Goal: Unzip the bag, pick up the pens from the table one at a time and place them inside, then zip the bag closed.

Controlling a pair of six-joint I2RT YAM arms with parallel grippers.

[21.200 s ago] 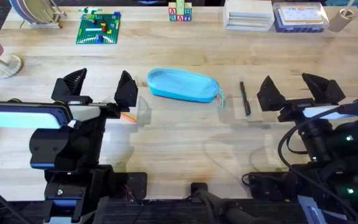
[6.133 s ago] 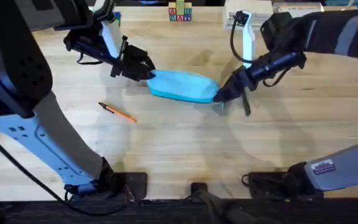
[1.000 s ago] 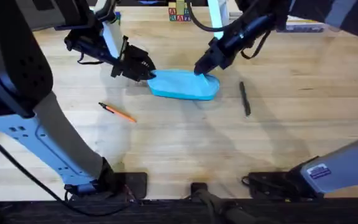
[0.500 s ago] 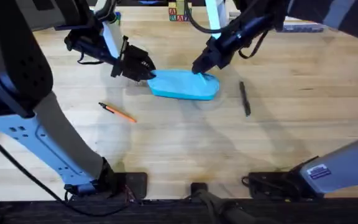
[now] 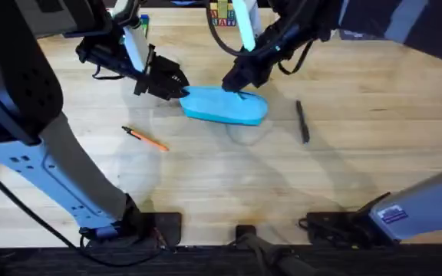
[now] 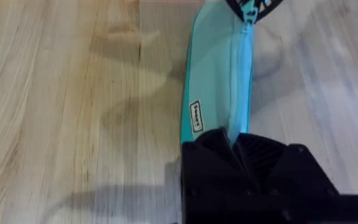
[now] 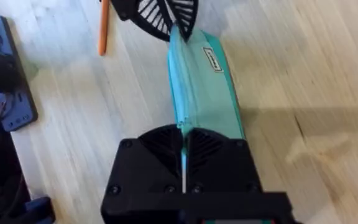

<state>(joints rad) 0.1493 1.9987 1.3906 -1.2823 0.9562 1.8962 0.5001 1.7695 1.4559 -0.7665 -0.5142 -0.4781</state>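
Note:
The light-blue bag [image 5: 222,105] lies flat on the table [image 5: 229,184]. My left gripper [image 5: 176,86] is shut on the bag's left end; in the left wrist view its black fingers [image 6: 235,140] pinch the fabric [image 6: 213,93] by the zipper. My right gripper [image 5: 236,80] is shut on the zipper pull on the bag's top, right of its middle, with the teal zipper line [image 7: 182,93] running out from between the jaws. The orange pen [image 5: 146,139] lies left of and nearer than the bag. To the bag's right lies the black pen [image 5: 302,121].
Alphabet blocks [image 5: 221,11] and a green baseplate [image 5: 143,21] sit along the far edge, partly behind the arms. Bare wood stretches across the near half of the table. Both arms reach in from the near side.
Over the last second my right gripper has slid left along the bag's top with the zipper pull. The bag has shifted slightly left. The left gripper has moved with it, and both pens have stayed put.

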